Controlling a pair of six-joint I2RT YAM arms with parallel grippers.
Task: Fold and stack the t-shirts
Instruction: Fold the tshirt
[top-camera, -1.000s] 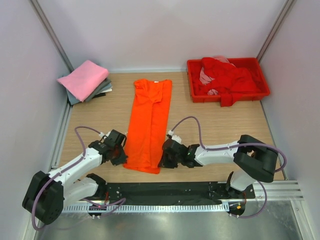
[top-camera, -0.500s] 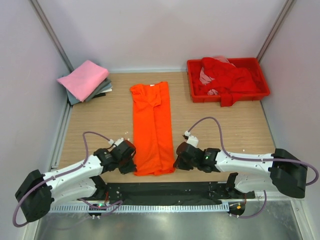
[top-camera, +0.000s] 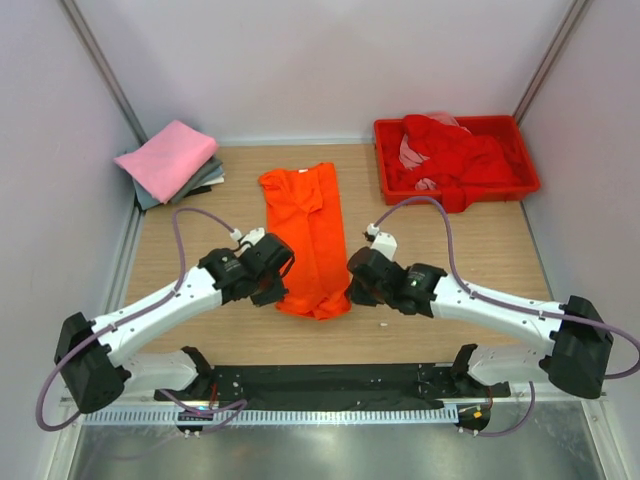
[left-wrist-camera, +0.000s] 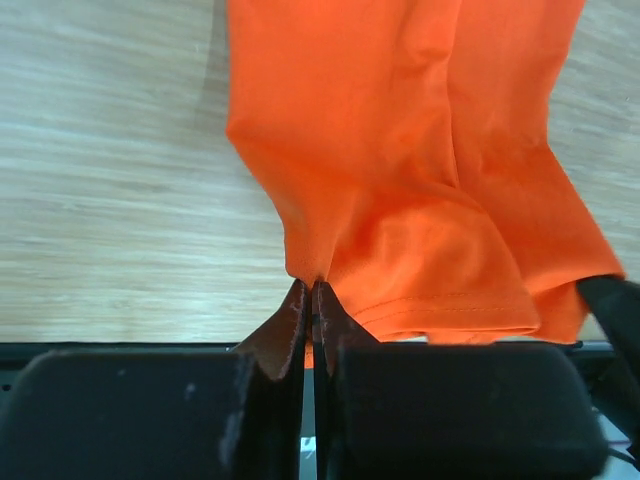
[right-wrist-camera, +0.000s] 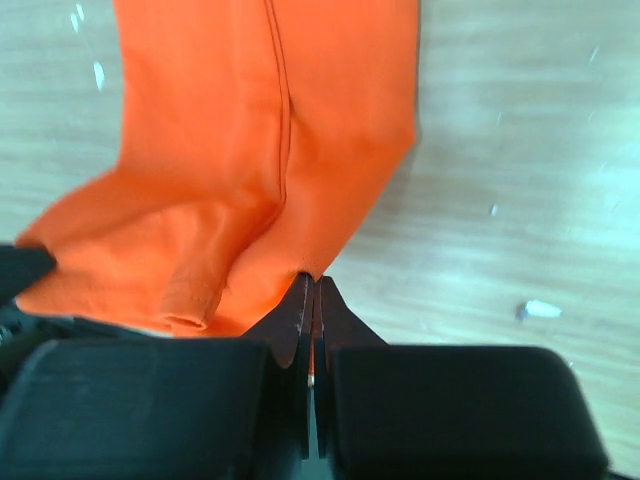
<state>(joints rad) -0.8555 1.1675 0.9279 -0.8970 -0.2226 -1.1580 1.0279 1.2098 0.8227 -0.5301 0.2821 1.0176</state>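
Lengthwise, the orange shirt (top-camera: 305, 225) lies folded into a narrow strip mid-way across the table (top-camera: 190, 235), collar end far. Its near hem rises in bunched wrinkles, one corner pinched tight by the left gripper (left-wrist-camera: 311, 300), the other by the right gripper (right-wrist-camera: 311, 290).

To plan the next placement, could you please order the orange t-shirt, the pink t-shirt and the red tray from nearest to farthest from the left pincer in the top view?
1. orange t-shirt, centre, its near corner held in the left pincer.
2. pink t-shirt, folded, far left.
3. red tray, far right.
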